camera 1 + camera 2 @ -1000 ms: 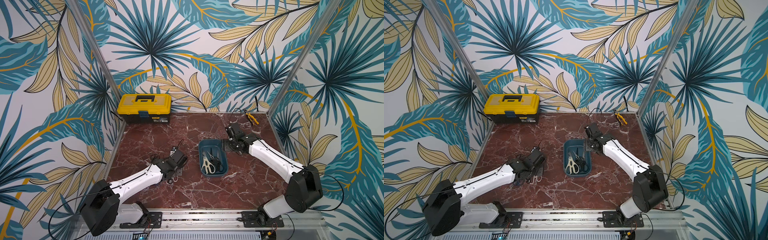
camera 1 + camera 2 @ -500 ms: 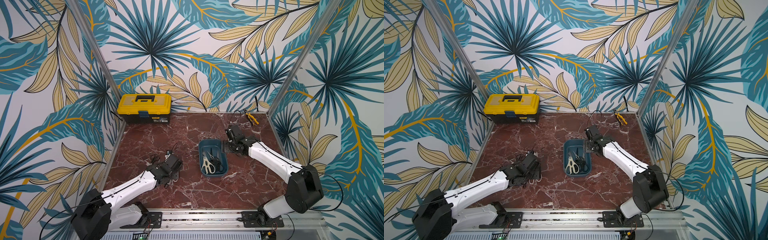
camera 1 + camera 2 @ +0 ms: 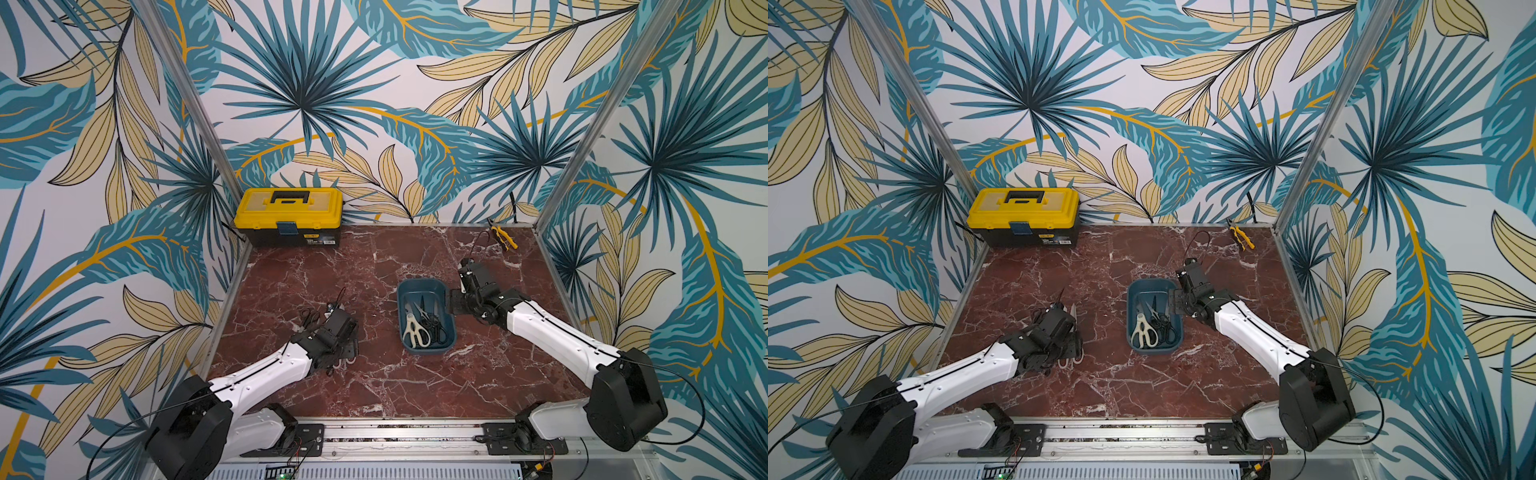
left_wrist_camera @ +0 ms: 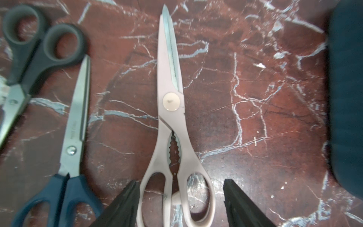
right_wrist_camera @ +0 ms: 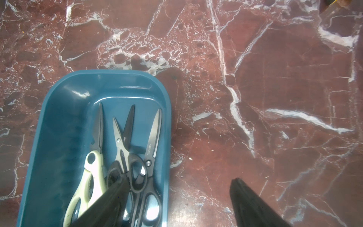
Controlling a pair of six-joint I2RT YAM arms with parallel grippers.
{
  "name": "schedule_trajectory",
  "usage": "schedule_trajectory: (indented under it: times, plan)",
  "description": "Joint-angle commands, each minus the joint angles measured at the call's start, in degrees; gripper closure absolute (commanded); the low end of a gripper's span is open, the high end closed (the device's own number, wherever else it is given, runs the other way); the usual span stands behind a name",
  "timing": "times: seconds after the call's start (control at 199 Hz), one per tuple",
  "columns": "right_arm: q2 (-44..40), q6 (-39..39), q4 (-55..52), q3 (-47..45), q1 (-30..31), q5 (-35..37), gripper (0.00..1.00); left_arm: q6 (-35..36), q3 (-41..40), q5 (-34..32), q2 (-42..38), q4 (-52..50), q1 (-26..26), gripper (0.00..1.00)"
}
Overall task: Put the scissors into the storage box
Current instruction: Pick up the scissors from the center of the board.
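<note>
- L grip (image 4: 180, 188) sits low over table (image 4: 255, 78), jaws wide, one finger each side of the handles of pink pair (image 4: 170, 102); nothing clamped yet. Prob. lined up there because handles are the thickest bit to pinch; blades lie too flat on the marble.
- Pink pair lies flat, shut, tip pointing away from L grip. Blue pair (image 4: 74, 137) + black pair (image 4: 29, 59) are just beside it, not touching it. All 3 scissors are outside box (image 5: 64, 118).
- Box is mid-table and holds cream shears (image 5: 92, 173) + 3 dark pairs (image 5: 152, 141), tips all one way, prob. so they fit lengthwise.
- R grip (image 5: 180, 180) is at box's side, jaws wide & empty: one finger above the contents, other outside the wall. Looks parked clear so L has a way in.
- Hidden: in both top views L arm covers most of the loose pairs. Pink handles are cut off at wrist-view edge; can't tell if a finger touches the loop. Boxed handles are partly behind an R finger.
</note>
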Motion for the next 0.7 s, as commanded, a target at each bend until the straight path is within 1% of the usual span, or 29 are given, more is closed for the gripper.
schedule_trajectory:
  times: [0.0,0.096,0.151,0.216,0.302,0.508,0.543,0.608,0.699]
  plan:
    - [1.08,0.55,0.91,-0.24,0.62,-1.38,0.14,-0.39,-1.41,1.59,1.22,1.86,0.42,0.29]
    - [1.84,0.82,0.04,0.98,0.97,-1.19,0.14,-0.66,-1.1,1.01,1.9,0.94,0.55,0.33]
    - [2.36,1.14,-0.5,1.61,1.02,-1.02,0.14,-1.09,-1.31,0.61,1.77,0.33,0.55,0.38]
    - [2.91,1.25,-0.8,2.0,1.2,-0.82,0.14,-1.24,-1.93,0.63,1.62,0.47,0.55,0.39]
    - [3.37,1.82,-1.41,2.45,1.36,-0.34,0.14,-0.69,-1.44,1.2,1.72,-0.74,0.51,0.44]
    - [4.08,2.37,-1.78,2.54,1.95,0.44,0.14,-0.21,-0.95,1.53,1.59,-1.92,0.42,0.46]
    - [4.15,2.56,-1.74,2.46,2.01,0.45,0.14,-0.01,-1.36,1.58,1.84,-1.14,0.43,0.49]
    - [4.25,2.67,-1.56,2.46,2.13,0.45,0.14,0.15,-1.71,1.07,3.32,-0.07,0.46,0.5]
    - [4.43,2.67,-1.65,2.68,2.31,0.54,0.14,1.2,-0.19,1.63,6.94,0.31,0.38,0.51]
